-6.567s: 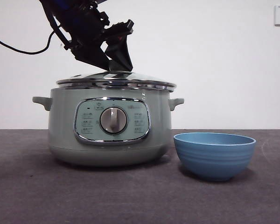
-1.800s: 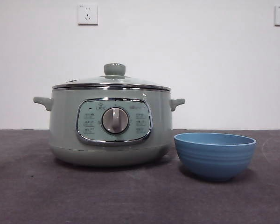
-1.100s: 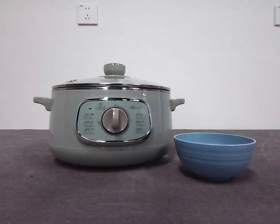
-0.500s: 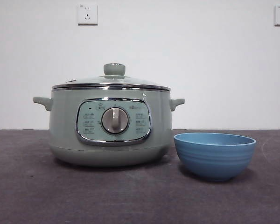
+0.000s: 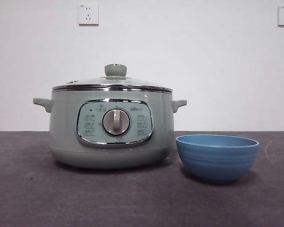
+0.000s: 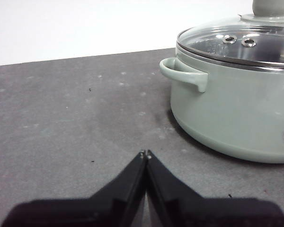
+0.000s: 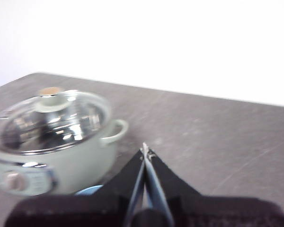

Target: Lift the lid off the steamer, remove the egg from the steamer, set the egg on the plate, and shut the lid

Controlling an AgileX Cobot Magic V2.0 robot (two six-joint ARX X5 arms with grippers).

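White wall, dark grey table. The steamer stands left of centre, the lid seated on its rim, the plate just beside it on the right. My left gripper and right gripper both hover off to the sides, jaws pressed together, empty. I judge the risk to be an unconfirmed finish: no egg is visible. The front view hides the plate's interior; the right wrist view shows only a sliver of it, and glare obscures the steamer's inside.
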